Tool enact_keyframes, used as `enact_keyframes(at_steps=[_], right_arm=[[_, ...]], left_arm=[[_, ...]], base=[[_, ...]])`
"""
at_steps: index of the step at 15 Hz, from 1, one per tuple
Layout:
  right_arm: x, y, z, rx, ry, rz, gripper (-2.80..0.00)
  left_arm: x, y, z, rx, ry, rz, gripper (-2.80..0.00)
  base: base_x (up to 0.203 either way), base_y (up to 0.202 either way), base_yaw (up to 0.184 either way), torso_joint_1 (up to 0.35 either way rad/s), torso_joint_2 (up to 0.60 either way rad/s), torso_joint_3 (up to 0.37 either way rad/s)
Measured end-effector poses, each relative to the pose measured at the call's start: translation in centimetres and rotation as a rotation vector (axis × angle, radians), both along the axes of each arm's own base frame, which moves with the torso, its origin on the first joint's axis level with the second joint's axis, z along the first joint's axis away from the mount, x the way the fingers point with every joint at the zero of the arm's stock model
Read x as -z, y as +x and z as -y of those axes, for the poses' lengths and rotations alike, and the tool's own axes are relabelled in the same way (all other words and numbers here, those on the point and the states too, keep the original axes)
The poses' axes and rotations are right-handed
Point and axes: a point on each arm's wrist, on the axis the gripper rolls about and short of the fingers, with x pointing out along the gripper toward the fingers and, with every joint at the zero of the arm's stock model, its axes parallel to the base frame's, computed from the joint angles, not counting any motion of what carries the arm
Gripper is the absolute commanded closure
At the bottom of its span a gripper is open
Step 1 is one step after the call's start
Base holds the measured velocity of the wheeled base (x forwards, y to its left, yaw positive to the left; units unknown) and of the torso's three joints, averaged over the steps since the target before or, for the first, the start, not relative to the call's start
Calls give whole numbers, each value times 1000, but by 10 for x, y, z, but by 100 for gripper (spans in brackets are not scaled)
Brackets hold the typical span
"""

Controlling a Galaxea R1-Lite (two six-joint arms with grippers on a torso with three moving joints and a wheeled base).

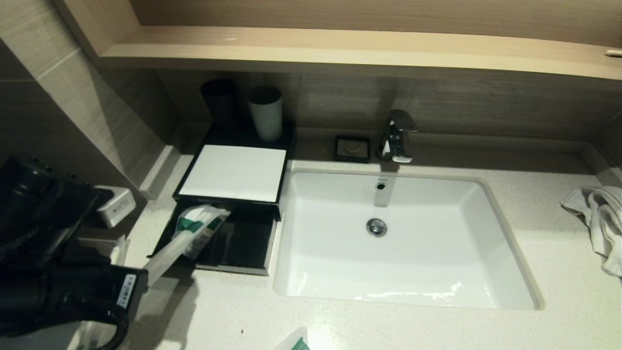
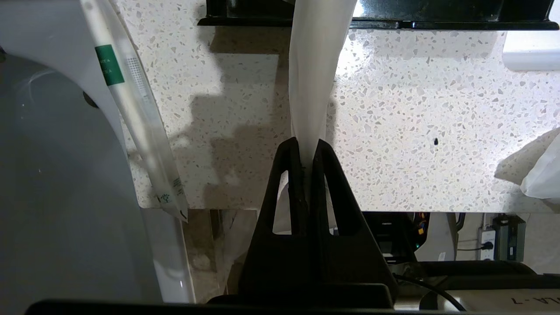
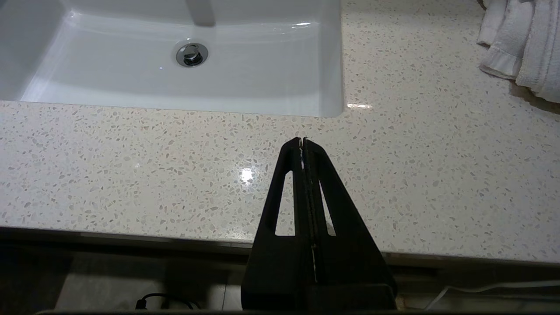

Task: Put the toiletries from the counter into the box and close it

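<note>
Where the sink (image 1: 505, 253) sits, speckled stone counter (image 1: 559, 272).

Surface finishes, vanity counter.
Counter (image 3: 131, 153): speckled stone-look, polished. Sink (image 1: 340, 262): glossy white ceramic. Faucet (image 1: 397, 136): shiny chrome metal. Box (image 1: 243, 243): glossy black. Toiletry packet (image 2: 313, 87): translucent white plastic film. Towel (image 1: 600, 218): white cloth. Shelf (image 1: 340, 48): matt wood grain.

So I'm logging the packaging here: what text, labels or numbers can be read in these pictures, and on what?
"LA-7", seen upside down: white panel below the counter edge.
Green band on the sachet lying by the sink: print too blurred to read.
Sachet's lower end: small green characters, unreadable.
White sticker on the left arm: too small to read.
</note>
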Motion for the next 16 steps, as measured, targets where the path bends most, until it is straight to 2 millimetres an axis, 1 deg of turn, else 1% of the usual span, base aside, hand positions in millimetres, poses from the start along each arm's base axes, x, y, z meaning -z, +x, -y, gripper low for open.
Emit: enact_keyframes(at_steps=[6, 16], right_arm=[[0, 0, 0, -1, 0, 0, 0], [0, 0, 0, 0, 0, 0, 0]], left_arm=[[6, 21, 12, -24, -2, -43, 0], [5, 55, 31, -76, -64, -26, 0]], base=[[0, 0, 0, 0, 0, 0], [0, 0, 0, 0, 0, 0]])
